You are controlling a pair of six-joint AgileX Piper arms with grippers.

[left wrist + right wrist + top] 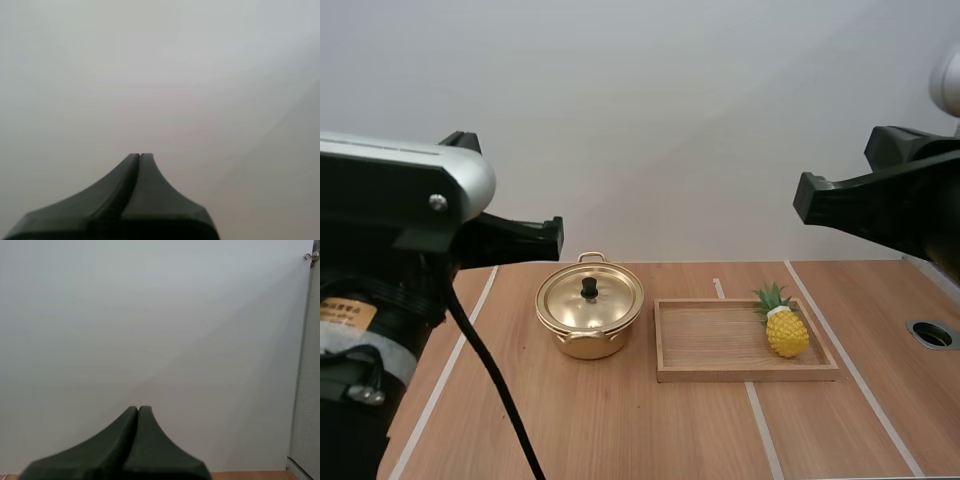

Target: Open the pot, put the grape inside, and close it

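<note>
- The table (620,430) carries everything, and both arms hang high above its near edge, well apart from the work
- The wooden tray (720,372) lies flat just right of the pot, close to it but not touching; it is stiff, and I judge it need not be moved
- The pot (588,338) stands left of centre, gold and shiny, probably thin light metal that could skid on the wood if pushed sideways
- Its lid (612,300) sits closed on the rim; it looks smooth and slippery across the dome, so the dome is a poor place to grip
- No grape shows; a yellow pineapple (787,332) lies in the tray's far right corner, green crown pointing away, likely a light, stiff toy with a bumpy skin that pads would hold well across the body
- The left gripper (140,156) is clenched on nothing, its fingers pressed into one wedge, high up and to the left of the pot, well apart from it
- The right gripper (138,409) is likewise closed and empty, high and to the right, well above the pineapple
- The black knob (589,288) at the lid's centre is the natural hold: small and upright, so the jaws must part first and come straight down around it
</note>
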